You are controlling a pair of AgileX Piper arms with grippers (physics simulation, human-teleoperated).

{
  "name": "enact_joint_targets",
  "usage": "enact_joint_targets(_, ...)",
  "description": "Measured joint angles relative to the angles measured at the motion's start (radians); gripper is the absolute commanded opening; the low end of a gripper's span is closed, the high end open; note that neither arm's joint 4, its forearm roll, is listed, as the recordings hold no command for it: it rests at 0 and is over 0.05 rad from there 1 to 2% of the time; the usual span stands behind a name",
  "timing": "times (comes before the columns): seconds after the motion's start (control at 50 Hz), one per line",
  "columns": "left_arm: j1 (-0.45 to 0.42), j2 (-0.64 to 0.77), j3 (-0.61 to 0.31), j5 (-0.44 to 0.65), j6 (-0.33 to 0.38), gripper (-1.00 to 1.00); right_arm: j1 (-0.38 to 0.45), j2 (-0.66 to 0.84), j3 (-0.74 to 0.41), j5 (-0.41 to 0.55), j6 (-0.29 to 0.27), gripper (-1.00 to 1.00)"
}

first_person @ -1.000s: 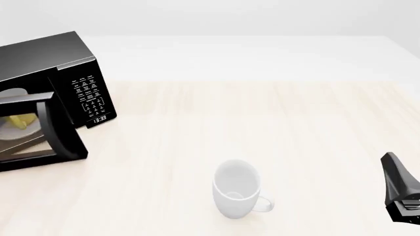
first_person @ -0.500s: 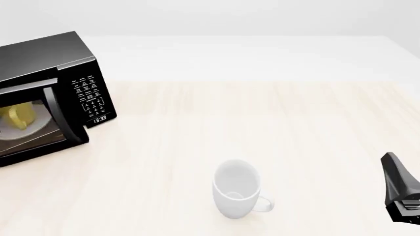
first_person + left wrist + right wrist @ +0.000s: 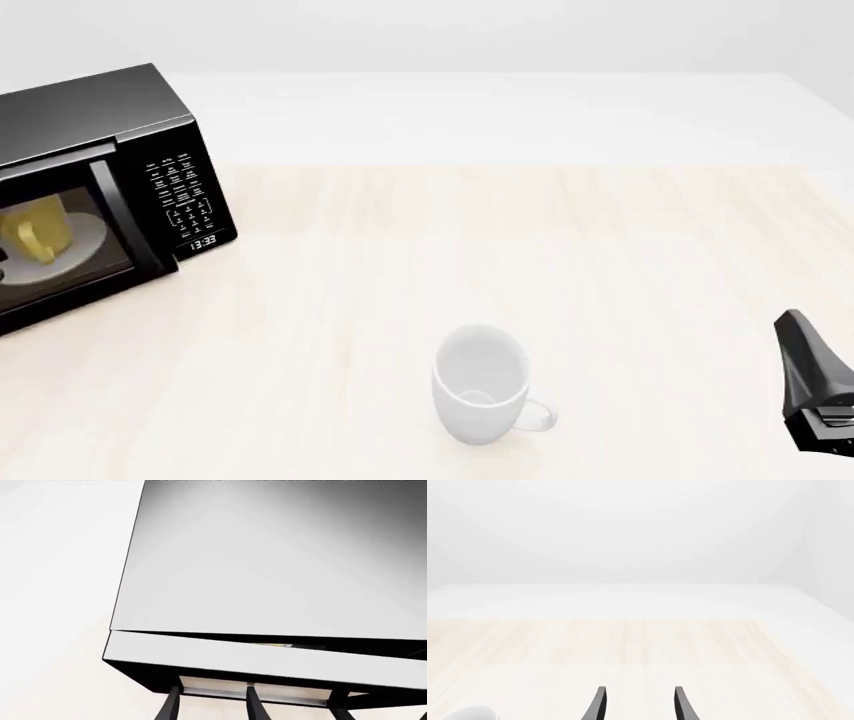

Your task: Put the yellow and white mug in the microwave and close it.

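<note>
One yellow and white mug (image 3: 38, 236) behind microwave (image 3: 107, 130) glass, front view only

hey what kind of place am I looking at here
Probably a bare simulated test bench, not a real kitchen: a pale wood table before blank white walls, holding only a black microwave with a yellow mug inside, and a white mug.
</note>
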Motion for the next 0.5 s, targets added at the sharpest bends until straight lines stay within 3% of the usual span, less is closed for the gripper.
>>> enact_joint_targets(0.5,-0.012,0.023,-0.049,0.048,-0.045,1.0,0.0,0.0,0.0,0.0,0.0,1.0)
